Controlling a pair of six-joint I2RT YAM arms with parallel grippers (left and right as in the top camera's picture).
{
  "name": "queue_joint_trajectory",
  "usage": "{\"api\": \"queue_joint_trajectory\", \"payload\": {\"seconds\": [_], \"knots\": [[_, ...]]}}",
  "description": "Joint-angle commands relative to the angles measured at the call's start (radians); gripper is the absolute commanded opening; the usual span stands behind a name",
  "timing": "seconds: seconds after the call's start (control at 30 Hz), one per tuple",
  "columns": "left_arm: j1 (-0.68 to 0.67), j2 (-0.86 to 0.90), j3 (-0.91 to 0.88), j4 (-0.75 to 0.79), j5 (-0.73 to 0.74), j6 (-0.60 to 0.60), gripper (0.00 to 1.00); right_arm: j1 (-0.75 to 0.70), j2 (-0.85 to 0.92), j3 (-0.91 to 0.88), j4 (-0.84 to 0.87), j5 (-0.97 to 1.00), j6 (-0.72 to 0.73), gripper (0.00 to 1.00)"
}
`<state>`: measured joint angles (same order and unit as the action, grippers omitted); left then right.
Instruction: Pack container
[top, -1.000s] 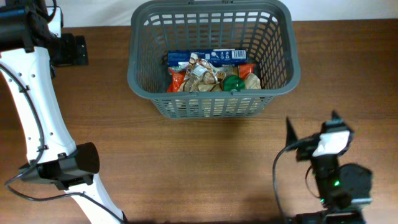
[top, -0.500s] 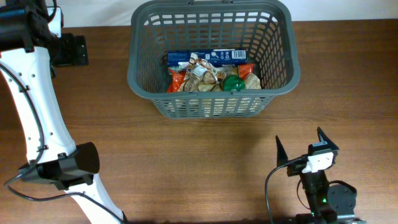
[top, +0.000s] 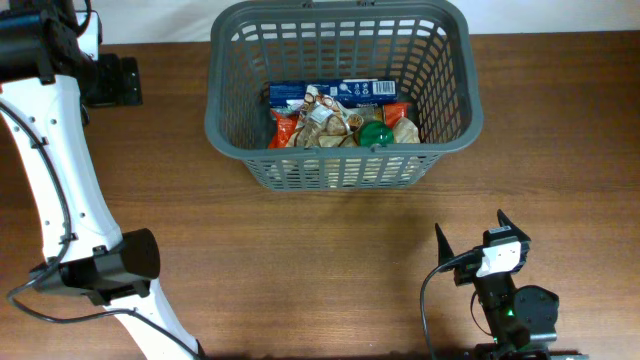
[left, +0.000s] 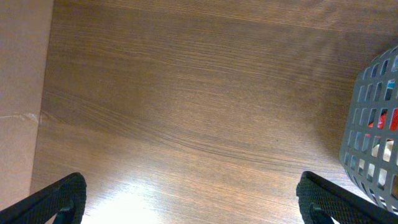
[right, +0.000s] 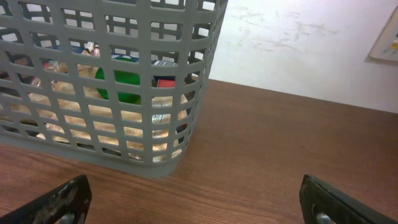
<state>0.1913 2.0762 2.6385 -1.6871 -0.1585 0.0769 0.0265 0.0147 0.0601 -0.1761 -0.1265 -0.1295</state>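
Observation:
The dark grey slotted container (top: 215, 112) stands at the back middle of the table. It holds a blue packet (top: 335, 92), orange and tan snack bags (top: 320, 128) and a green round item (top: 375, 133). My right gripper (top: 472, 236) is open and empty, low over the table in front of the container's right corner. In the right wrist view its fingertips (right: 199, 205) frame bare wood before the container wall (right: 208, 68). My left gripper (left: 193, 208) is open and empty over bare wood, with the container's side (left: 373, 124) at its right.
The left arm's white link (top: 60, 170) and black joint (top: 115, 265) run down the table's left side. A pale wall (right: 298, 43) rises behind the table. The table's left edge (left: 46, 93) shows in the left wrist view.
My right gripper has drawn back toward the table's front and shifted left, staying open and empty. The left arm and the container's contents have not moved.

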Motion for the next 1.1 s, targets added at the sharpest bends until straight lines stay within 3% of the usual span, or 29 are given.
{"api": "queue_joint_trajectory", "payload": {"seconds": [0.0, 0.6, 0.67, 0.8, 0.9, 0.93, 1.03, 1.07], "knots": [[0.003, -0.016, -0.002, 0.000, -0.007, -0.014, 0.99, -0.007, -0.011, -0.008, 0.001, -0.020, 0.006, 0.99], [-0.013, -0.049, -0.015, 0.002, -0.007, -0.014, 0.99, -0.007, -0.011, -0.008, 0.001, -0.020, 0.006, 0.99], [-0.014, -0.123, -0.105, 0.014, -0.007, -0.014, 0.99, -0.007, -0.011, -0.008, 0.001, -0.020, 0.006, 0.99], [-0.026, -0.431, -0.580, 0.105, -0.007, -0.013, 0.99, -0.007, -0.011, -0.008, 0.001, -0.020, 0.006, 0.99], [-0.061, -0.661, -0.890, 0.434, -0.007, -0.013, 0.99, -0.007, -0.011, -0.008, 0.001, -0.020, 0.006, 0.99], [-0.083, -0.796, -1.044, 0.626, -0.007, -0.013, 0.99, -0.007, -0.011, -0.008, 0.001, -0.020, 0.006, 0.99], [-0.122, -1.090, -1.359, 0.998, -0.007, -0.013, 0.99, -0.007, -0.011, -0.008, 0.001, -0.020, 0.006, 0.99], [-0.126, -1.164, -1.431, 1.072, -0.007, -0.013, 0.99, -0.007, -0.011, -0.008, 0.001, -0.020, 0.006, 0.99]]}}
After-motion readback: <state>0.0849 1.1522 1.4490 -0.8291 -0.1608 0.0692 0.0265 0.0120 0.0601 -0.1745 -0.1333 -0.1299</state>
